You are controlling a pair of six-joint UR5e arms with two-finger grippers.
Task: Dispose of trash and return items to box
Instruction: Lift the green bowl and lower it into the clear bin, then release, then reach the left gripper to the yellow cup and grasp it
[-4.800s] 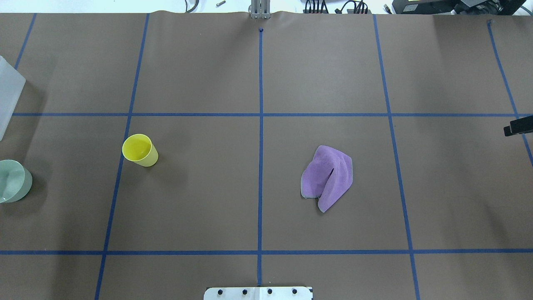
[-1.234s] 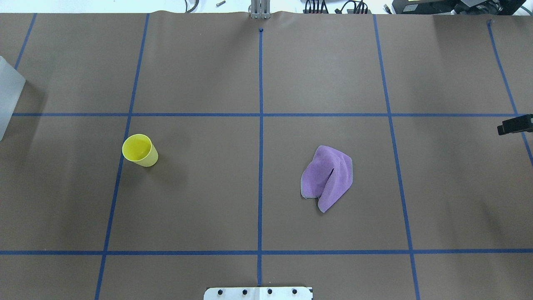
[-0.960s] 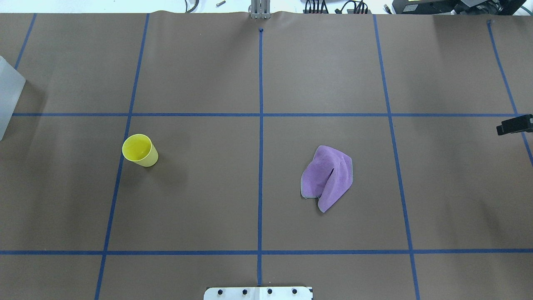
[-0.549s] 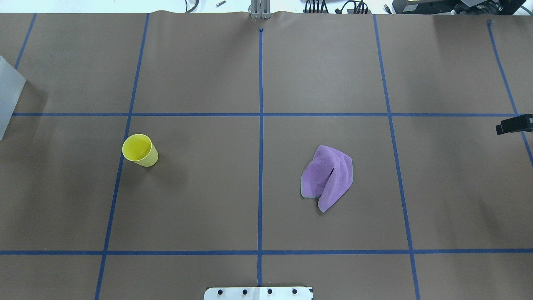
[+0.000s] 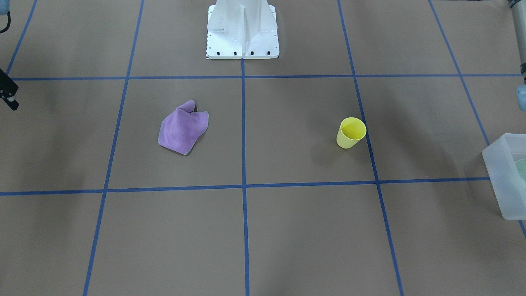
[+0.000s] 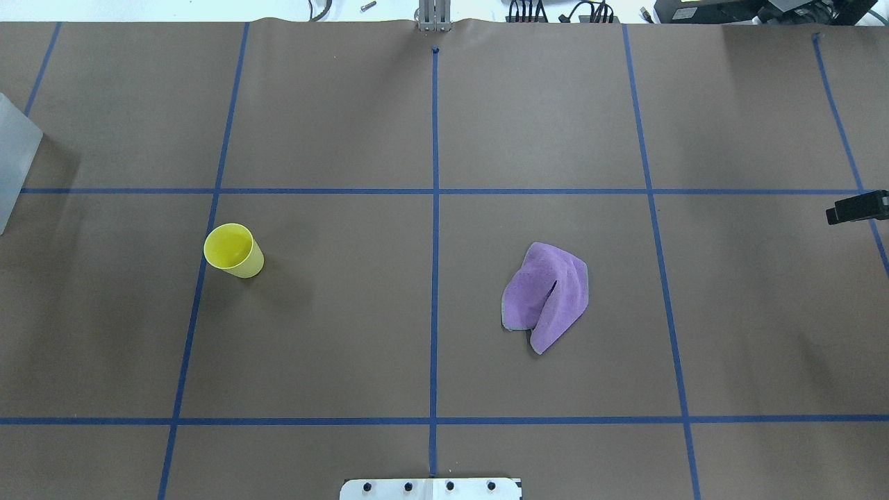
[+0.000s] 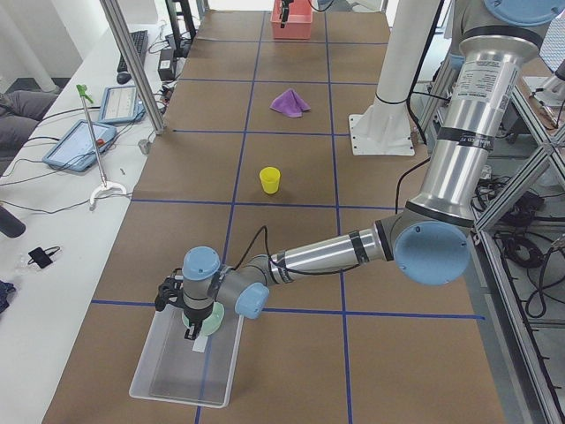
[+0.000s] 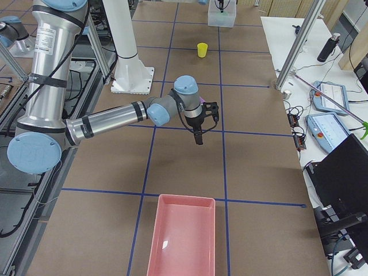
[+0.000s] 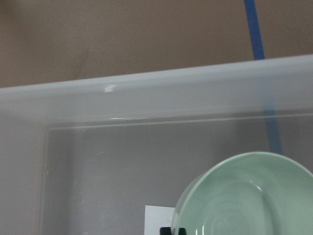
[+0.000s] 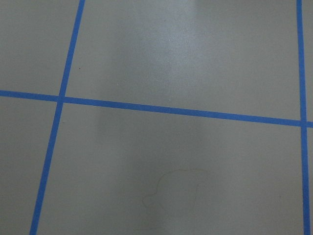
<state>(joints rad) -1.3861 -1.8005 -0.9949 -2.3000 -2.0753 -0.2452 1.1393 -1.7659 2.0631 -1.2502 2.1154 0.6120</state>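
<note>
Mint-green round bowl (image 9: 244, 196), small and pale, sits inside the translucent frosted-white rectangular plastic tub (image 9: 146, 93), close to one of its walls. My left gripper (image 7: 192, 316) hangs directly over the bowl. Its fingers are nearly closed. The small bright yellow tapered plastic cup (image 6: 233, 250) stands upright on the brown paper-covered table (image 6: 333, 333), well apart from the tub. A crumpled purple cloth (image 6: 545, 295) lies across the centre blue tape line from the cup. My right gripper (image 8: 198, 131) hovers above bare table beyond the cloth, holding nothing. I cannot make out how its fingers are set.
</note>
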